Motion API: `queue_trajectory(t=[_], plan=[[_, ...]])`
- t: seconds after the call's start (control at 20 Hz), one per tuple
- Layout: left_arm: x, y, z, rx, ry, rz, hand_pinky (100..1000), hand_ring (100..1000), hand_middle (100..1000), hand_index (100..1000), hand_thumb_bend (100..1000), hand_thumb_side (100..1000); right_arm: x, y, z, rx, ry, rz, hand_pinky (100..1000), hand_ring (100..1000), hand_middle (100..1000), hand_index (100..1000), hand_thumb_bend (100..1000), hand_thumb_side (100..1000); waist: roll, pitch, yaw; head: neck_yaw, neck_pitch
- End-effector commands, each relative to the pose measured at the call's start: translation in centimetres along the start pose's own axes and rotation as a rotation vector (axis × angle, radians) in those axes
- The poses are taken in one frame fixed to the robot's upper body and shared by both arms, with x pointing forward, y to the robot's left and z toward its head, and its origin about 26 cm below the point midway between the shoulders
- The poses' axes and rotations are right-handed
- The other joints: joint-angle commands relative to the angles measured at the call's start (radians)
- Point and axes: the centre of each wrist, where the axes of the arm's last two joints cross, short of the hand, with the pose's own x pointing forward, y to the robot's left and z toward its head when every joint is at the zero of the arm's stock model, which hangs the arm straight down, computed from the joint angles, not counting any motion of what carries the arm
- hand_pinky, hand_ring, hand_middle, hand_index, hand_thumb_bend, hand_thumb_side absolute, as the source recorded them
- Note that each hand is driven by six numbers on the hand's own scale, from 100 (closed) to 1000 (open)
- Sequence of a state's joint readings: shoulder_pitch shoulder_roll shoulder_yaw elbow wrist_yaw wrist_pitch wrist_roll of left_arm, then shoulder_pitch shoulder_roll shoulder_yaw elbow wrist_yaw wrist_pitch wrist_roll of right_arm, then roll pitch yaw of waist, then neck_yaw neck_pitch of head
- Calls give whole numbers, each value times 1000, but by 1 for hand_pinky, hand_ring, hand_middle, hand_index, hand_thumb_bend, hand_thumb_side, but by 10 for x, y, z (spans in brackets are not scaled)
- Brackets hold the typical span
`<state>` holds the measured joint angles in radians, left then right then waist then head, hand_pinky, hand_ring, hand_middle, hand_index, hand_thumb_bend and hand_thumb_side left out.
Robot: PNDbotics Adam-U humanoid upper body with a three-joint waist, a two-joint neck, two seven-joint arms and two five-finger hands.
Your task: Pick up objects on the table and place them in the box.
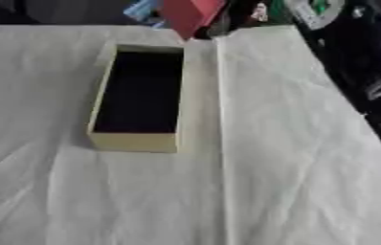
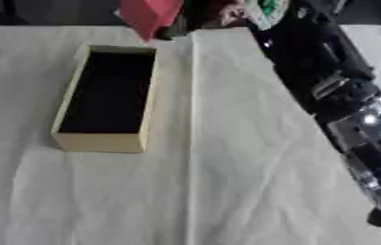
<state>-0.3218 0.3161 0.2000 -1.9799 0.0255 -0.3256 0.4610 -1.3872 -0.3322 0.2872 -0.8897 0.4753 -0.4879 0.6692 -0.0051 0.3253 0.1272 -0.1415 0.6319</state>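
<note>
On wrinkled white cloth [image 1: 294,158], rectangular cream cardboard box [image 1: 135,141], dark inside.

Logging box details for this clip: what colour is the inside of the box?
Dark, near black, inside the box, with pale yellow walls; the left eye view shows it best.

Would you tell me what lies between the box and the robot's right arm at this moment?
Only white cloth, with a raised fold running front to back; no loose object shows between the box and the right arm. The right eye view shows this best.
</note>
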Motion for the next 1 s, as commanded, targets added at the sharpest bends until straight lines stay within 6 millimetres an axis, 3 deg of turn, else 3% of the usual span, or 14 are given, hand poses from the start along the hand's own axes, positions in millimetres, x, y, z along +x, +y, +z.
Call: queue_trajectory(t=[0.05, 0.55, 0.85, 0.9, 1.0], plan=[[7, -4, -7, -11, -32, 25, 572, 563, 521, 652, 180, 100, 6, -5, -13, 121, -111, 106, 803, 716, 475, 619, 100, 100, -9, -34, 5, -15, 1], [7, -6, -7, -10, -34, 41, 571, 563, 521, 652, 182, 100, -6, 44, -37, 170, -35, 36, 798, 723, 482, 626, 100, 100, -15, -26, 27, -36, -4], [7, -6, -7, -9, -31, 41, 571, 563, 520, 651, 181, 100, -12, 58, -39, 224, -19, 49, 807, 747, 506, 661, 100, 100, -16, -25, 27, -36, -2], [7, -6, -7, -9, -31, 41, 571, 563, 520, 651, 181, 100, -12, 59, -40, 234, -18, 52, 816, 761, 525, 687, 100, 100, -15, -25, 28, -37, -1], [7, -6, -7, -9, -29, 40, 571, 563, 520, 651, 181, 100, -13, 60, -41, 263, -19, 66, 857, 825, 702, 831, 100, 100, -15, -25, 29, -37, -1]])
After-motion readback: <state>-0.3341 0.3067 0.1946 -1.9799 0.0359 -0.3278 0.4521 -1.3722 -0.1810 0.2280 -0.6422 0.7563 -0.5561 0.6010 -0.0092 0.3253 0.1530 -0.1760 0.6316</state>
